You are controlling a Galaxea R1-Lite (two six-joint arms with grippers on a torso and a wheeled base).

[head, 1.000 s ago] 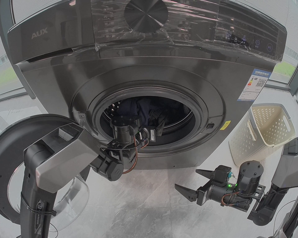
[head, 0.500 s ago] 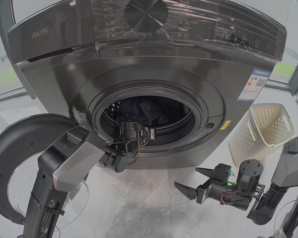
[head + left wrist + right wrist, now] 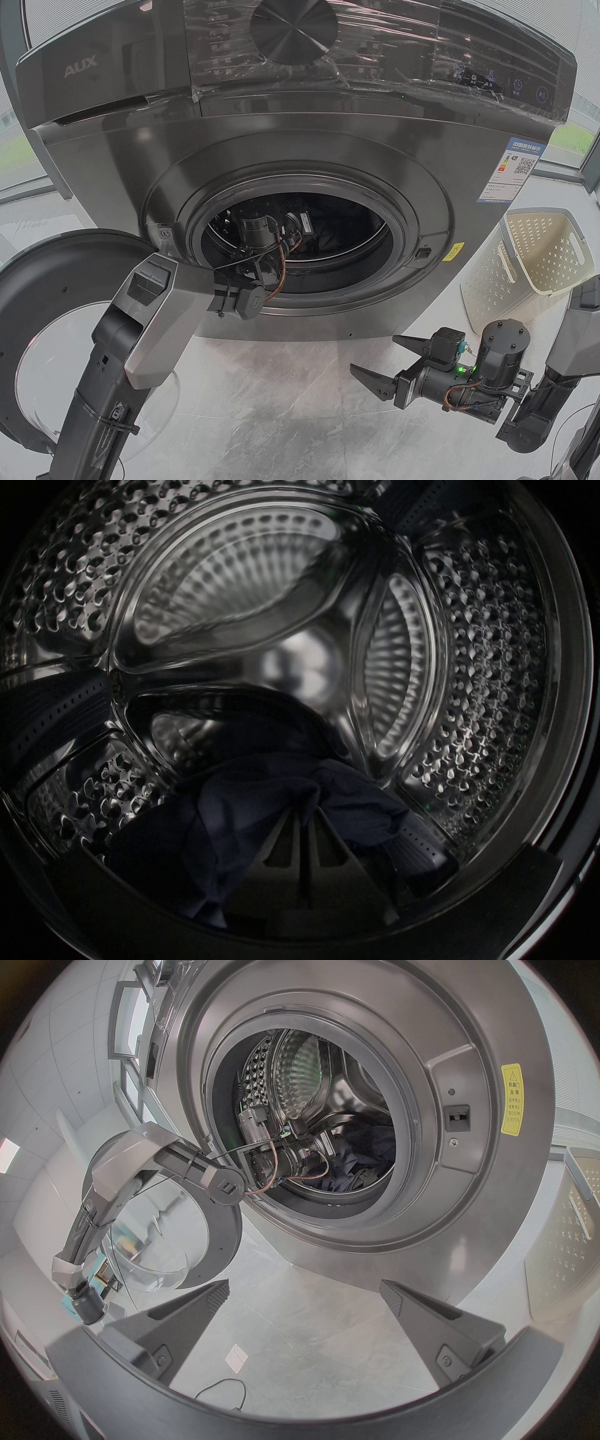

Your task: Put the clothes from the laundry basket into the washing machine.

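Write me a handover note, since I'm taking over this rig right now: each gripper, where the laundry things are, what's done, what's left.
Left gripper: inside the washing machine, in the drum, shut on dark blue clothes.
Right gripper: open, holding nothing, low over the floor in front of the machine.
Laundry basket: standing on the floor at the machine's right; the part of its inside in view holds no clothes.
Door: swung open at the left.
Done: clothes are in the drum.
Left: release them, withdraw the left arm, check the basket; probably nothing more to load.
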